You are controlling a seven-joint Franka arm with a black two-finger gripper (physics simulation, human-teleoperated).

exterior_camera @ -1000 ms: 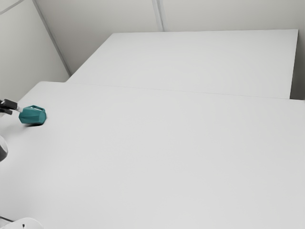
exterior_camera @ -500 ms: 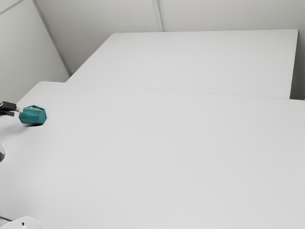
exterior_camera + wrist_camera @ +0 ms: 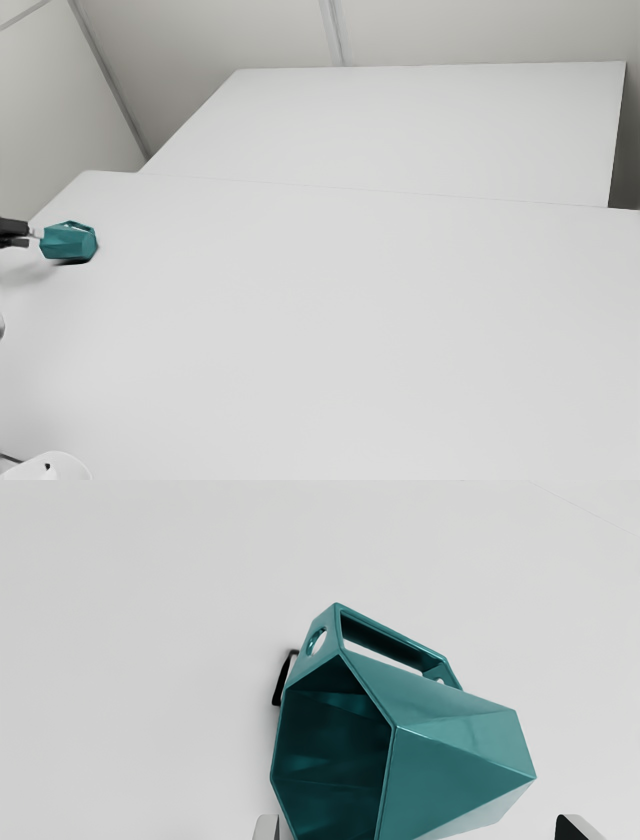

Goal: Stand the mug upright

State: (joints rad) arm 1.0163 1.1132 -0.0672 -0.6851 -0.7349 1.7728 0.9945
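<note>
At the exterior view's far left, the black gripper (image 3: 36, 236) is just beside the teal mug (image 3: 69, 242), on the side away from the table's middle. The faceted mug lies on its side on the white table. In the wrist view the mug (image 3: 450, 760) shows its dark open mouth and its angular handle with a long slot. The gripper (image 3: 417, 827) is open, its two fingertips wide apart with the mug's lower part between and ahead of them; contact cannot be made out.
The white table (image 3: 350, 320) spreads under the mug. Behind it is another white surface (image 3: 400, 130), with pale wall panels beyond. A white rounded part (image 3: 55, 468) stands at the exterior view's bottom left corner.
My hand has shifted slightly toward the exterior view's left and a little lower, and its angle has changed. The mug has stayed where it was.
</note>
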